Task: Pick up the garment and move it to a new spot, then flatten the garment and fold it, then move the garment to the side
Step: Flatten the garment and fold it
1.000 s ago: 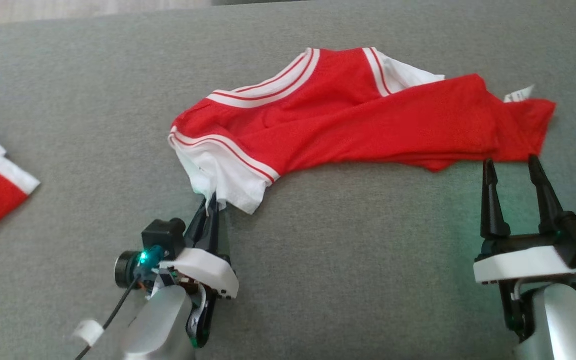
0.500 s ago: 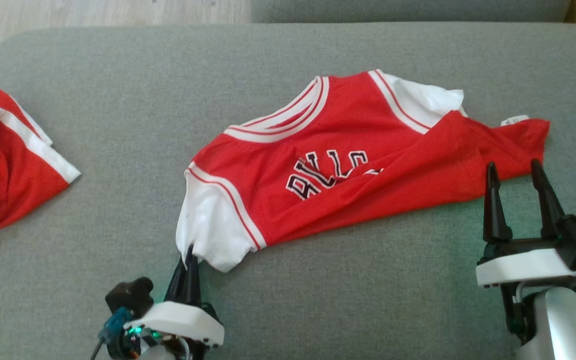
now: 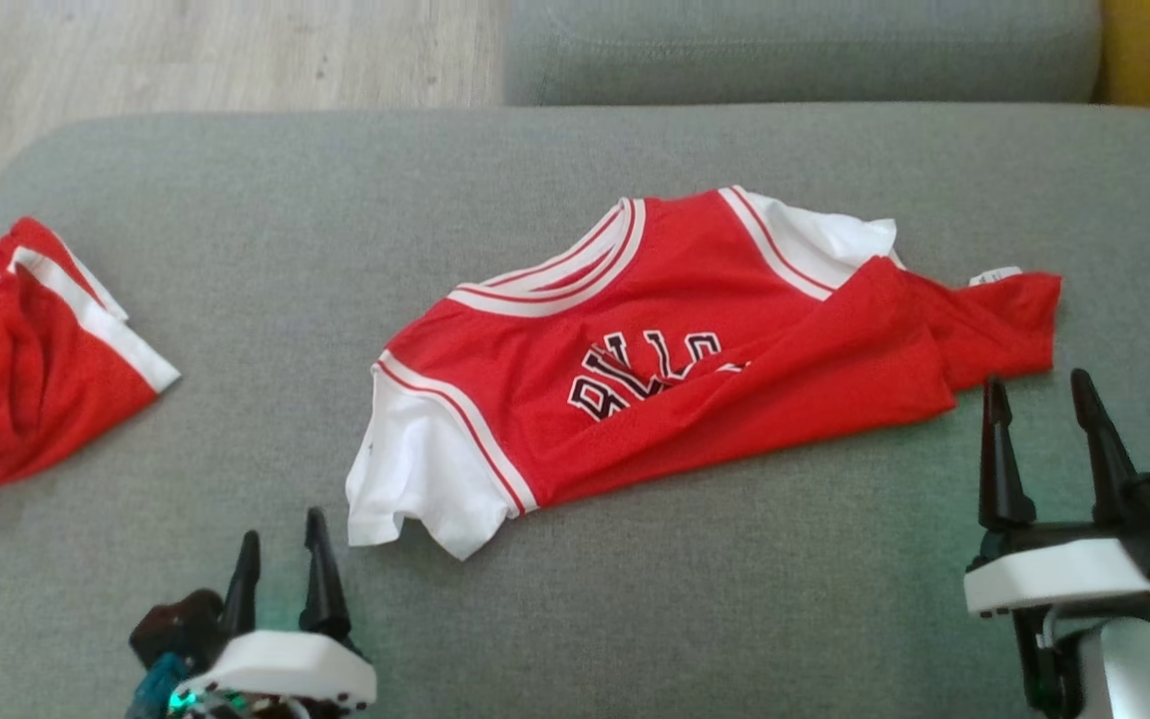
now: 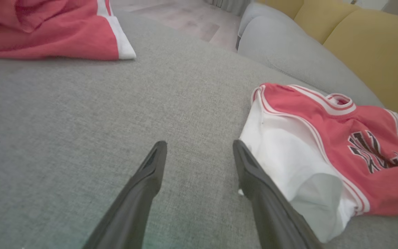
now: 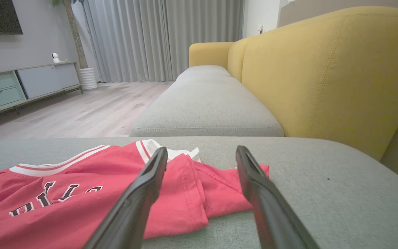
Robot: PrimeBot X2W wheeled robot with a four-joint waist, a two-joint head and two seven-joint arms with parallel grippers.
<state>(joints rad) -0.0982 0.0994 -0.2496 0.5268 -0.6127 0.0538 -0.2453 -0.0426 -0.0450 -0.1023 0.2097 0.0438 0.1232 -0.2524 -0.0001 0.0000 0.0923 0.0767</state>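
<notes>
The garment (image 3: 695, 359) is a red jersey with white sleeves, white-striped trim and black lettering, lying crumpled on the grey cushion (image 3: 575, 599); its lower part is folded over the chest. It also appears in the left wrist view (image 4: 323, 145) and the right wrist view (image 5: 81, 193). My left gripper (image 3: 281, 544) stands open just left of and below the white sleeve (image 3: 415, 479), holding nothing. My right gripper (image 3: 1039, 409) is open near the jersey's red hem (image 3: 1004, 320), a little short of it, and empty.
A second red and white garment (image 3: 26, 350) lies bunched at the cushion's left edge. Beyond the cushion are another grey seat (image 3: 795, 50), a yellow sofa back (image 5: 323, 76) and wooden floor (image 3: 186, 50). Bare cushion runs along the front.
The left gripper was shut on the white sleeve, pulled it toward me, then opened and let it drop onto the cushion. The head camera tilted, shifting the whole picture. The right gripper stayed open.
</notes>
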